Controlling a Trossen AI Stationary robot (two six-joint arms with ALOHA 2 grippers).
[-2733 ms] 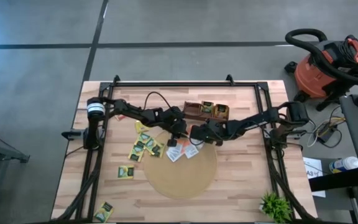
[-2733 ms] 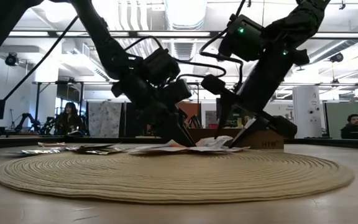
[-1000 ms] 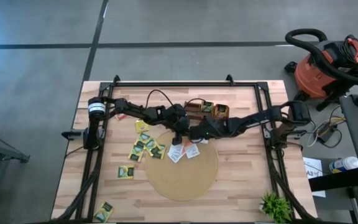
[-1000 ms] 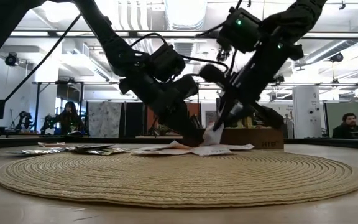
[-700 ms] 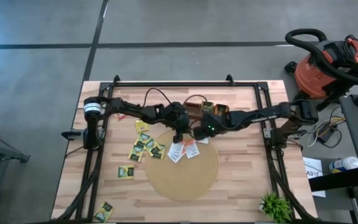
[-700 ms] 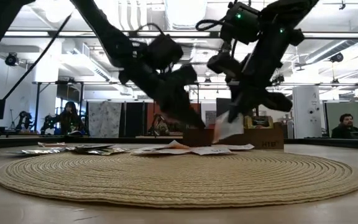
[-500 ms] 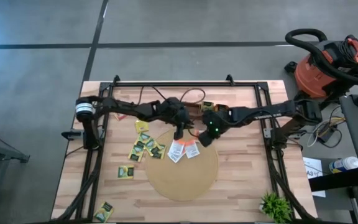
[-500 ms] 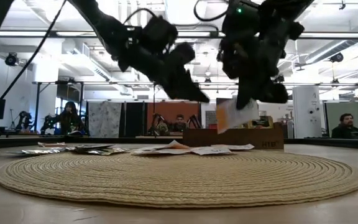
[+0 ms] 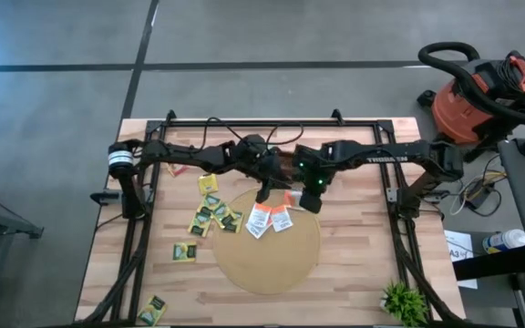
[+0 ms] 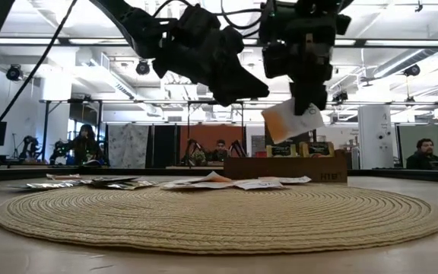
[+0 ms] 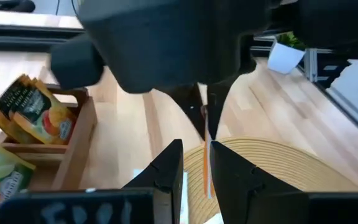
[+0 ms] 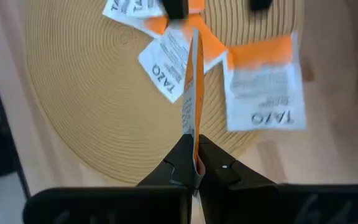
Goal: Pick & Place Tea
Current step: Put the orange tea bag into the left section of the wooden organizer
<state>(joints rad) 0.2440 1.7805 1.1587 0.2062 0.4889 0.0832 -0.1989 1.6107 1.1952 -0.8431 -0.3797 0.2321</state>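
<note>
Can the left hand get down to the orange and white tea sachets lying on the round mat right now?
Probably yes. The left hand hangs well above the sachets on the mat, holding nothing, and nothing lies over them. The right hand, shut on a lifted sachet, hovers close beside it and could crowd the move.

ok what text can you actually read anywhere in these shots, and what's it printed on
"TAZO": on a white and orange sachet lying flat on the mat.
"TAZO": on a second sachet on the mat.
Print on the right arm: "TROSSEN".
Print on the yellow sachets in the wooden box: too blurred.
</note>
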